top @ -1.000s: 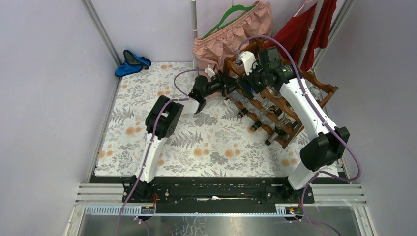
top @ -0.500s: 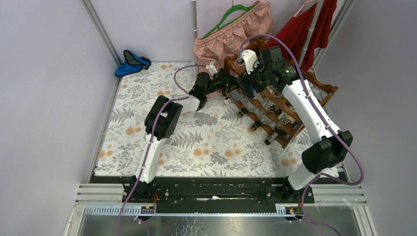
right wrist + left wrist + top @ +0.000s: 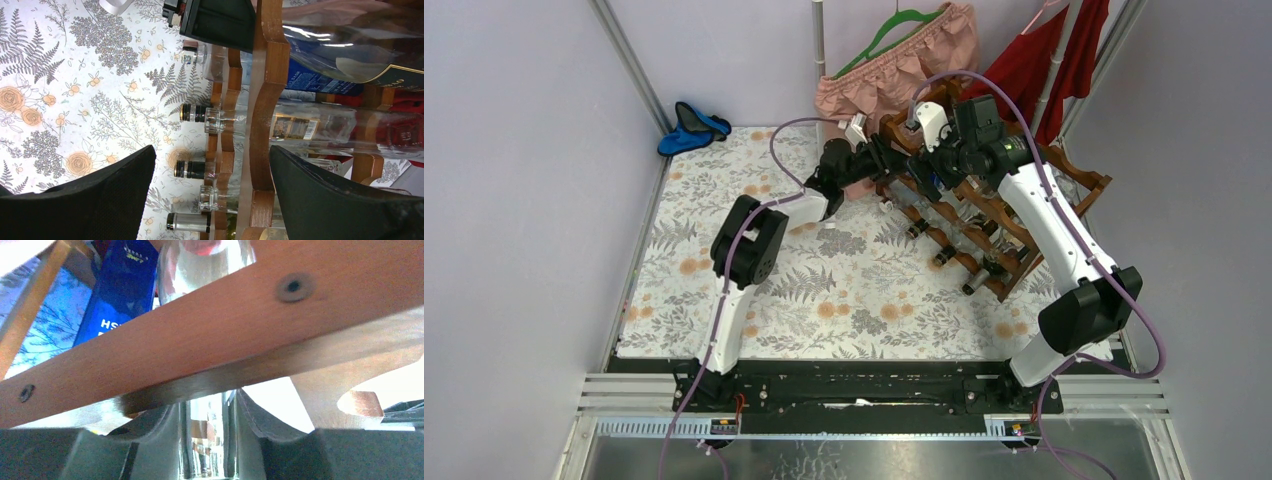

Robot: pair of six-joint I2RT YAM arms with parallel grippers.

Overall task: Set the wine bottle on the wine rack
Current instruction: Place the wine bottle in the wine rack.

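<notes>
As our left gripper pinched the wine bottle by its neck, right gripper gaping empty, we judged a slow, level slide onto the wine rack wisest.

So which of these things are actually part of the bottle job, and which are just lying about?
Job: wine bottle, held by left end effector; wine rack; open right end effector.
Lying about: pink shorts, red cloth, blue items in far corner.
</notes>
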